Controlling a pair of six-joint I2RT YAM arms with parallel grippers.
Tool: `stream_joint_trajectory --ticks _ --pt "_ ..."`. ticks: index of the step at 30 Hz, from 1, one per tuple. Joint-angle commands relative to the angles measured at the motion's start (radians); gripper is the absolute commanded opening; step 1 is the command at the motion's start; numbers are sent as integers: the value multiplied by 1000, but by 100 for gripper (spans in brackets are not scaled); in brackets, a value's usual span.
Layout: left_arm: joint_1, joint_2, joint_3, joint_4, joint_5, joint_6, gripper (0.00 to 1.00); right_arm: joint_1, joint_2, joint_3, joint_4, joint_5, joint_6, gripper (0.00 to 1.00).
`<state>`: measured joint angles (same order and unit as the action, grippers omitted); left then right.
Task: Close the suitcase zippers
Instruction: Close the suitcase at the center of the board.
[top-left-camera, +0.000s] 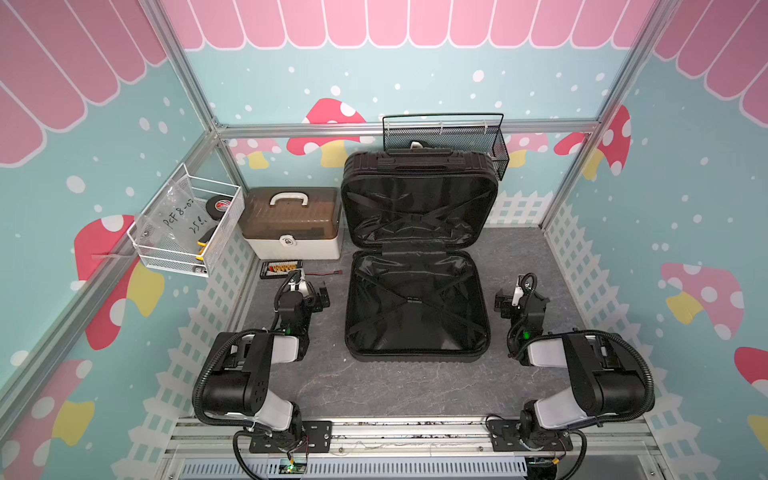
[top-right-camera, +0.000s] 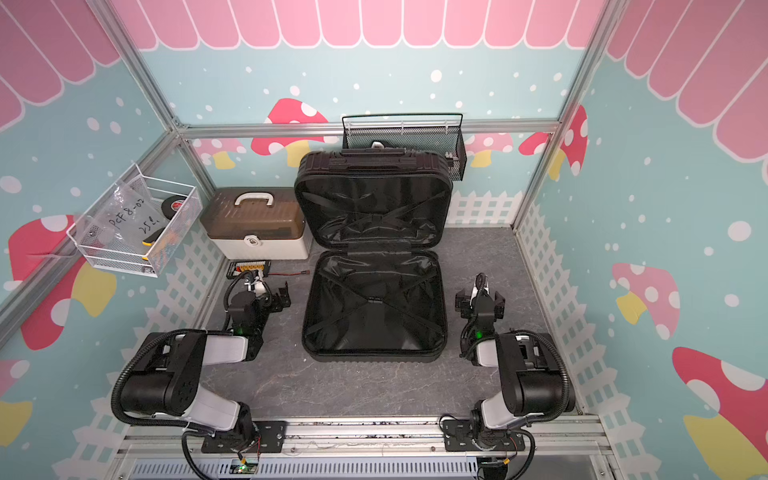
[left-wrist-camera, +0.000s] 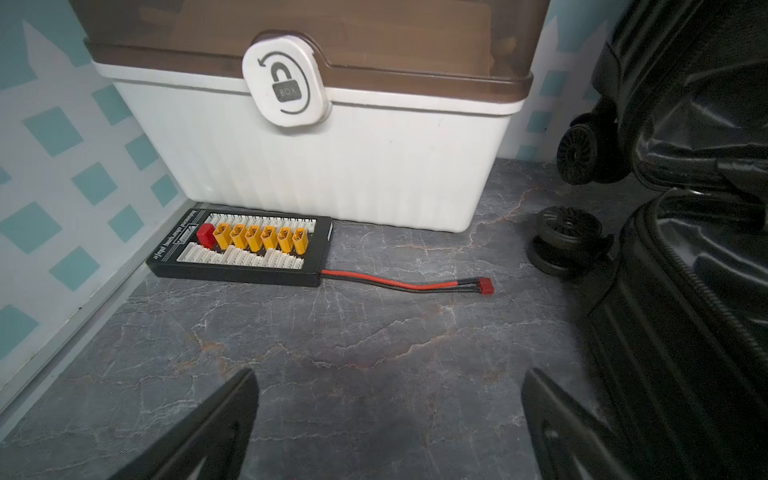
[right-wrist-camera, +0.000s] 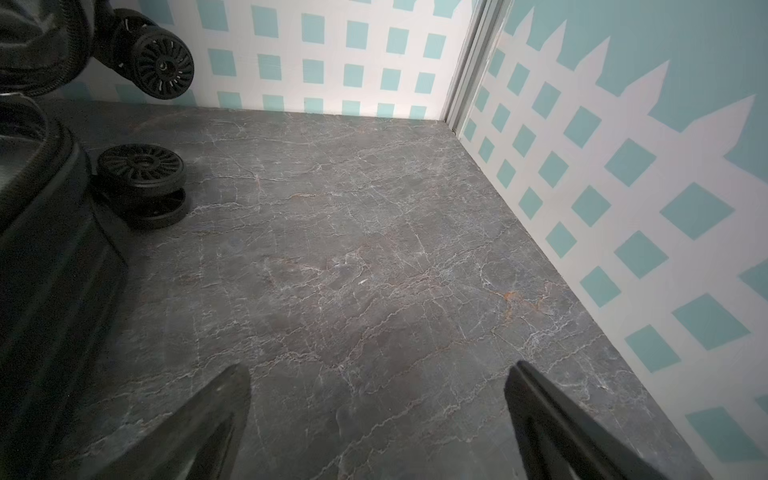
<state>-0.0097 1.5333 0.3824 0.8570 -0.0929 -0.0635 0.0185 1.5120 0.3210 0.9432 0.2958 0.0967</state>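
The suitcase (top-left-camera: 415, 316) lies open in the middle of the table (top-left-camera: 374, 386), with its lid leaning up at 12 o'clock. The left gripper (left-wrist-camera: 388, 382) sits at its 9 o'clock side and the right gripper (right-wrist-camera: 378, 374) at 3 o'clock. Both are spread wide and hold nothing.

The shell looks hard, stiff and smooth, so I think it may slip. The lid is big, so push it down from its top edge first. The zippers (left-wrist-camera: 685, 272) run around the rim. Their pulls are too small to find.

The white box (top-left-camera: 291, 222) at 10 o'clock has a lock that says "BOX". A bag (top-left-camera: 183, 218) at 9 o'clock says "PCF 8-0".
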Motion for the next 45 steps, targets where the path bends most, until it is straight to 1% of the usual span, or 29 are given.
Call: stream_joint_trajectory --ticks 1,26,28,30,32,34,36,38,41,43,45 --pt "-6 2 19 4 -4 25 100 0 7 9 27 8 -8 99" --pt "-6 -1 12 12 -6 25 100 0 3 7 34 9 -10 99" --pt "-5 -17 -9 45 -15 20 100 0 -41 15 -17 31 -1 99" --pt "-6 -67 -26 34 -41 12 100 0 -107 36 -118 72 21 99" --pt "-7 -150 -30 -33 -76 1 100 0 -164 69 -221 102 31 99" --pt "-10 -241 -26 -122 -121 -24 100 0 -204 88 -284 103 33 99" --pt "-11 -341 -1 -267 -146 -94 100 0 -250 90 -309 81 44 99" --pt "-13 -424 38 -421 -120 -200 100 0 -299 100 -334 22 60 99" --pt "-28 -479 124 -666 -28 -342 99 0 -328 162 -411 -104 68 99" --pt "-69 -482 173 -768 27 -396 98 0 -322 220 -455 -168 67 99" --pt "-138 -470 216 -839 63 -414 96 -1 -306 281 -493 -217 68 98"
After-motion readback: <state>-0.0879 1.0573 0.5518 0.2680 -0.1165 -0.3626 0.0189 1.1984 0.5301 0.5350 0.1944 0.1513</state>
